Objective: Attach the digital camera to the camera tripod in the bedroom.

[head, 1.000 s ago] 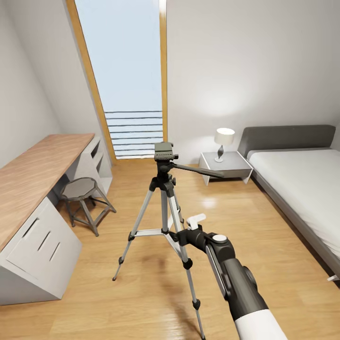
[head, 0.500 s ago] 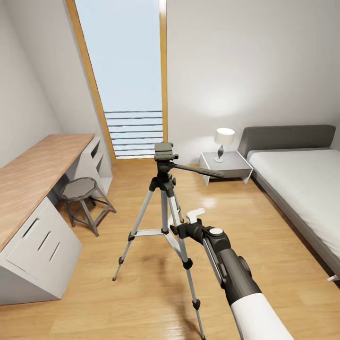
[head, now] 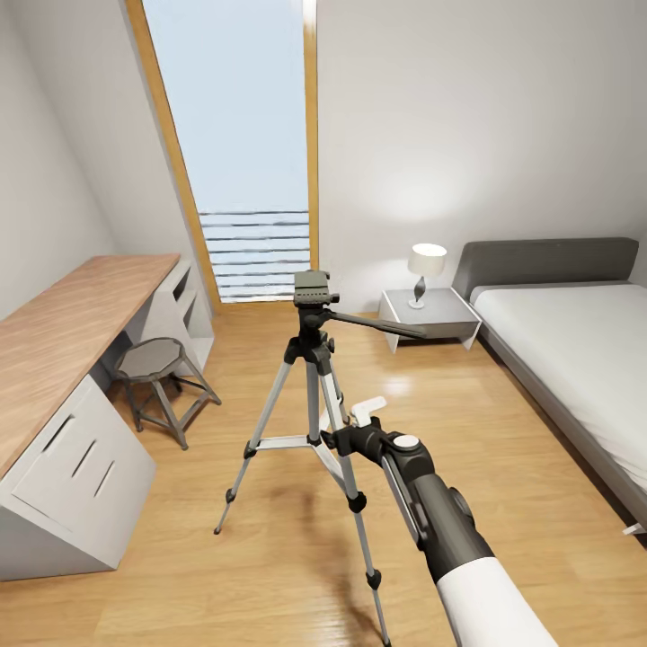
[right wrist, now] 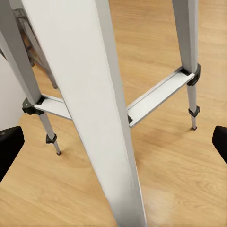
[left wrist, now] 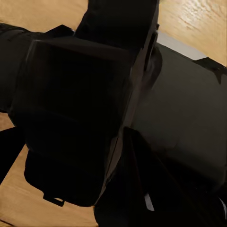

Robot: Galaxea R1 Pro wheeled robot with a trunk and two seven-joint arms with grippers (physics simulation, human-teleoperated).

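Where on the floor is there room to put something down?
Bare wood floor lies open between the camera tripod and the bed, and more by the window. It is tighter between the tripod's legs and near the stool beside the desk.

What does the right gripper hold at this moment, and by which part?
Nothing yet. The right gripper has its jaws wide open on either side of one silver leg of the tall black-headed camera tripod, without closing on it.
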